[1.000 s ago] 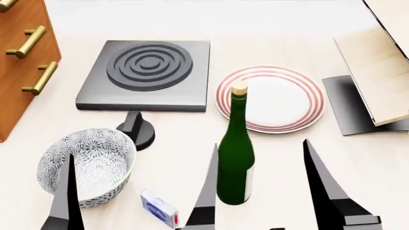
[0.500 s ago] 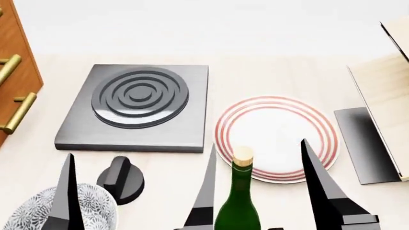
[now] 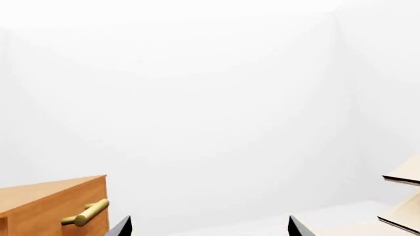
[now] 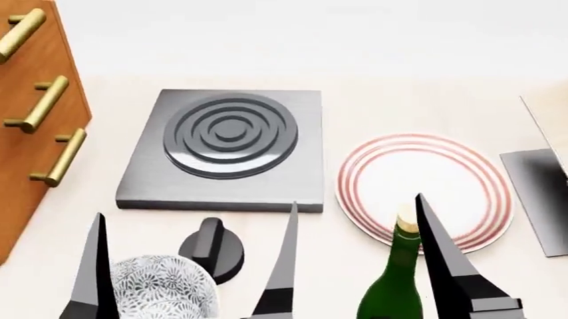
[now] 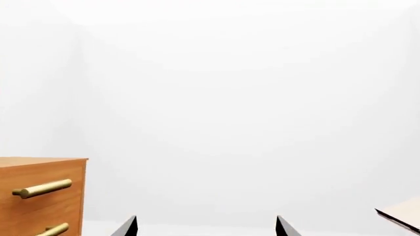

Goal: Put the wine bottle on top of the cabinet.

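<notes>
The wine bottle, dark green with a tan cork, stands upright on the table at the head view's lower edge, in front of the striped plate. Only its neck and shoulders show. The reddish-brown cabinet with brass handles stands at the left; it also shows in the left wrist view and the right wrist view. My right gripper is open, and the cork shows close to its right finger. My left gripper is open and empty. Neither wrist view shows the bottle.
A dark square hob plate lies mid-table, with a black knob and a patterned bowl in front of it. A red-ringed white plate sits to the right. A dark sheet and a pale wood panel are at the far right.
The head view has shifted: the tabletop things first slid down the picture, then to the right, and more of the cabinet shows. Both grippers keep their place in the view and stay open.
</notes>
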Robot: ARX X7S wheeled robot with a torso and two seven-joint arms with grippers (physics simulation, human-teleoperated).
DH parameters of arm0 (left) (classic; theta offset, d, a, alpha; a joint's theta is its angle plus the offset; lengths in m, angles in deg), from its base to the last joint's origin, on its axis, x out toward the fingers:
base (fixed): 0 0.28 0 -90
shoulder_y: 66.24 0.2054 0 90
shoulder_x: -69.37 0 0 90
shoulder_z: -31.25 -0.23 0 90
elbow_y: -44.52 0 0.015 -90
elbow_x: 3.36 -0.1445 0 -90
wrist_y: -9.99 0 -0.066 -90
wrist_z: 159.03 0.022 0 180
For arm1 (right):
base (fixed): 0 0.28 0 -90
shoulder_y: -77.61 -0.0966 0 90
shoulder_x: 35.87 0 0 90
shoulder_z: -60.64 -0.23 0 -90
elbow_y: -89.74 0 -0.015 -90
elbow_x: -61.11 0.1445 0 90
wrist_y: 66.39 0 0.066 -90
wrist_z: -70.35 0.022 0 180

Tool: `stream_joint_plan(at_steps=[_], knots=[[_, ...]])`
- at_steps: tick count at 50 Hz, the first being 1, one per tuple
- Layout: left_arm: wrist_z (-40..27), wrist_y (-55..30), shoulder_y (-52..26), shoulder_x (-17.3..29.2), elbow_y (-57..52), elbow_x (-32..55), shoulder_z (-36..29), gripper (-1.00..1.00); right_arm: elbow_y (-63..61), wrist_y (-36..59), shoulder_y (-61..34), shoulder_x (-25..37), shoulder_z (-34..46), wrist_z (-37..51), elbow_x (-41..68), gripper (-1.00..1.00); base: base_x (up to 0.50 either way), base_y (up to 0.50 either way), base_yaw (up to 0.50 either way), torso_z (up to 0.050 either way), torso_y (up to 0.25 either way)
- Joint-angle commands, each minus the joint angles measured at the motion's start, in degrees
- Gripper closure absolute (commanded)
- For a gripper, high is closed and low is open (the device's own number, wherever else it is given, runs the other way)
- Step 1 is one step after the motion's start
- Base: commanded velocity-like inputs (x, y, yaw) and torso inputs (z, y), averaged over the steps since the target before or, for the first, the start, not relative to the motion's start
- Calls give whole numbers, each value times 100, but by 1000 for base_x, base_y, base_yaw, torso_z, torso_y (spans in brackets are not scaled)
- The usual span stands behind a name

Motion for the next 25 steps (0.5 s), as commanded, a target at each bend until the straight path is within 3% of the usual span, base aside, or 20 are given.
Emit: stream_joint_plan(at_steps=[1,15,25], knots=[[-11,-6,0,12,0,-3,1,-100,28,-50,-8,88,64,59,5,-100,0,500,0,0,0],[-1,13,13,4,-1,-20,6,-100,16,-58,-24,126,37,161,83,-100,0,496,0,0,0],[-5,10,25,4,-1,-29,11,-100,68,-52,-16,218,143,233,1,-100,0,7,0,0,0]])
